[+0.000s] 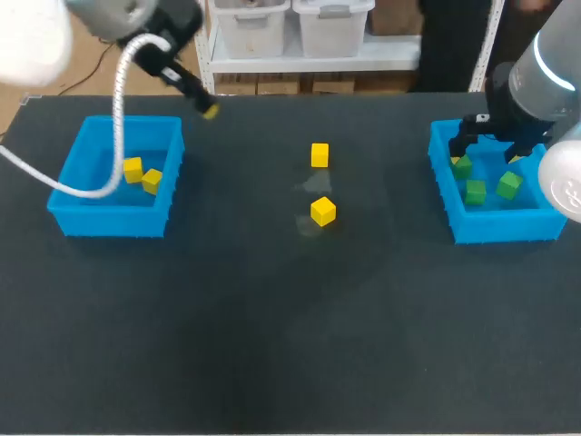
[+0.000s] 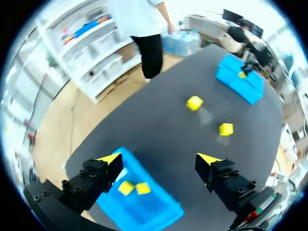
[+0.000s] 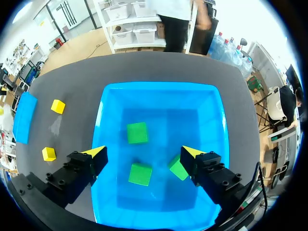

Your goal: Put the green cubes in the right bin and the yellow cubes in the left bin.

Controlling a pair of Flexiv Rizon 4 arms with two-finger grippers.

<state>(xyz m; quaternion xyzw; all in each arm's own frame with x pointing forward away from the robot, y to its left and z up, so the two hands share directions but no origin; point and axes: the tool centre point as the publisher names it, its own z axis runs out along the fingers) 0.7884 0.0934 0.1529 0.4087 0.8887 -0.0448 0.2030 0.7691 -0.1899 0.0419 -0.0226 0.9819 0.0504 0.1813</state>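
We are holding our left jaws open at the upper left of the frame, near the left bin (image 1: pixel 91 222), where two yellow cubes (image 1: pixel 133 169) are lying. Two loose yellow cubes (image 1: pixel 322 211) are sitting mid-frame on the table (image 1: pixel 272 345). Our right jaws are hanging open over the right bin (image 1: pixel 495 229), three green cubes (image 1: pixel 475 191) inside

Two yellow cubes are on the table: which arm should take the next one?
Left. The left gripper, open and empty, hangs by the left bin, where the yellow cubes go; the right gripper is over the right bin.
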